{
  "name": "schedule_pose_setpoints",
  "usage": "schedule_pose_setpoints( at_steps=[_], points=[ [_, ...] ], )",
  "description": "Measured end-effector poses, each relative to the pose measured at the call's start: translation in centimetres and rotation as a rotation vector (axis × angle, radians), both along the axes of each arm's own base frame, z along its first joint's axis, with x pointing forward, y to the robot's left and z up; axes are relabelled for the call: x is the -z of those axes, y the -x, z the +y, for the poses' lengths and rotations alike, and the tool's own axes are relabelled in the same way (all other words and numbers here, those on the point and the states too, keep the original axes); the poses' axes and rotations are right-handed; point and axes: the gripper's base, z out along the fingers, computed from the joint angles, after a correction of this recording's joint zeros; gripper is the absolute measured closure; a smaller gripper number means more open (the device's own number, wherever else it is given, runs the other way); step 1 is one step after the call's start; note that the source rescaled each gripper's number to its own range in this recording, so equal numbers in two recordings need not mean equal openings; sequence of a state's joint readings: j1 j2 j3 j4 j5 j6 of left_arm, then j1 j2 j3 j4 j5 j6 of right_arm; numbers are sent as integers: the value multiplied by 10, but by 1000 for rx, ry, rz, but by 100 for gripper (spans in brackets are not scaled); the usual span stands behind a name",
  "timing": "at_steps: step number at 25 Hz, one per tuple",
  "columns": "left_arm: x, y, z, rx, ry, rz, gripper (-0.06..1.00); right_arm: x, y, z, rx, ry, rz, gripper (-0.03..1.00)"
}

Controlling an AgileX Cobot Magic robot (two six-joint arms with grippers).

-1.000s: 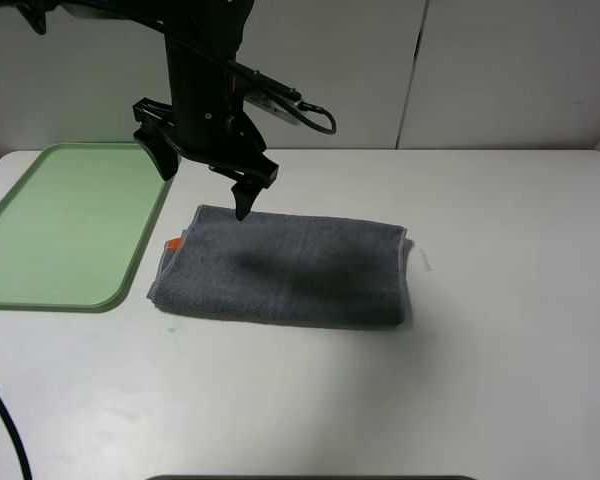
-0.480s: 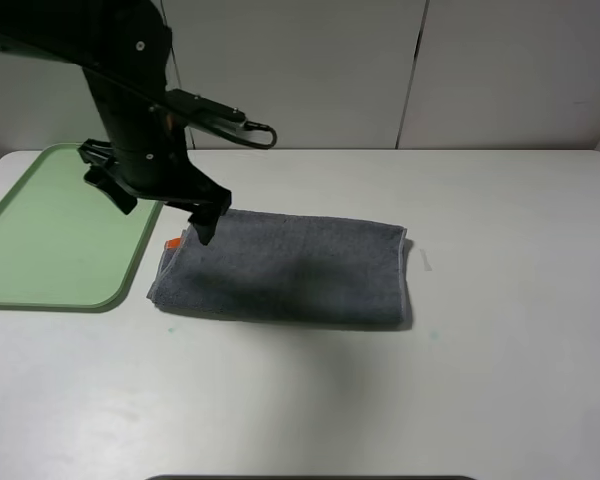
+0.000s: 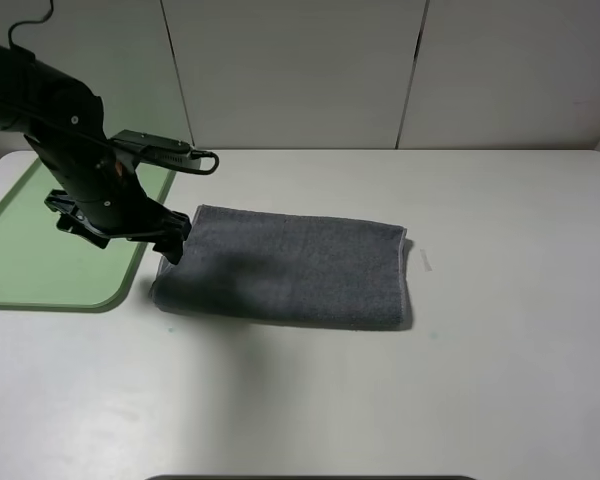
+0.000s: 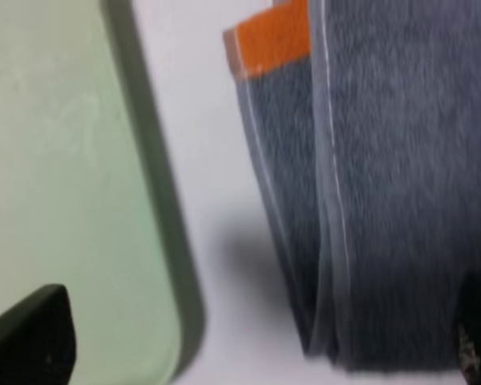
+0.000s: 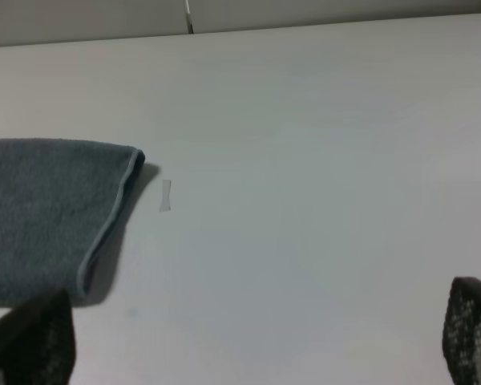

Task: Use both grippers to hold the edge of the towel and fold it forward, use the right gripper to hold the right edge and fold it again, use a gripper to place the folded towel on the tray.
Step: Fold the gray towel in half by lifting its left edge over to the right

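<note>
Where the towel lies, as we see it from the high camera: the folded dark grey towel (image 3: pixel 300 270) rests flat on the white table (image 3: pixel 500 350), just beside the pale green tray (image 3: pixel 30 260) and not on it.
Towel's long axis: side to side across the table, with one short end toward the tray.
Left gripper, high camera: the left gripper (image 3: pixel 120 235) hangs low over that short end and the tray's rim. Its fingers (image 3: pixel 173 245) are spread wide and hold nothing. We cannot tell whether the nearer finger touches the cloth.
Right gripper, high camera: out of sight.

Towel end, left wrist view: we see stacked layers of towel (image 4: pixel 385 200) with pale hems, and an orange stripe (image 4: pixel 268 40) peeking from a lower layer.
Gap, left wrist view: a narrow strip of bare table separates the cloth from the tray (image 4: pixel 64 160).
Fingers, left wrist view: one dark tip sits over the tray and the other over the towel, so the jaws stand wide and straddle the gap.

Towel, right wrist view: only the far short end of the towel (image 5: pixel 48 208) shows, beside a small pale mark (image 5: pixel 165 195) on the table.
Right gripper, right wrist view: the right gripper (image 5: pixel 248 341) is spread wide over bare table, empty and well apart from the tray.

Step in hand: only the first fold looks done, we judge, so the towel remains to be folded again and put on the tray.
Deciding relation: the tray lies off the towel's short end on the left arm's side, so the left arm is the nearer one.
</note>
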State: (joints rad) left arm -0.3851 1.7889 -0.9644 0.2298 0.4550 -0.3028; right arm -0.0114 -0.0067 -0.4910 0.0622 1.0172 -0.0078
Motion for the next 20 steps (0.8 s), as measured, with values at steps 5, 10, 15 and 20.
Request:
schedule_pose_setpoints(
  at_steps=[5, 10, 15, 20],
  points=[
    [15, -6, -3, 32, 38, -52, 2, 0, 0, 0, 0, 0, 0, -3],
    [39, -11, -10, 48, 78, -41, 2, 0, 0, 0, 0, 0, 0, -3],
    [49, -16, -13, 54, 101, -70, 2, 0, 0, 0, 0, -1, 0, -3],
    [60, -17, -14, 37, 111, -56, 2, 0, 0, 0, 0, -1, 0, -3]
  ],
)
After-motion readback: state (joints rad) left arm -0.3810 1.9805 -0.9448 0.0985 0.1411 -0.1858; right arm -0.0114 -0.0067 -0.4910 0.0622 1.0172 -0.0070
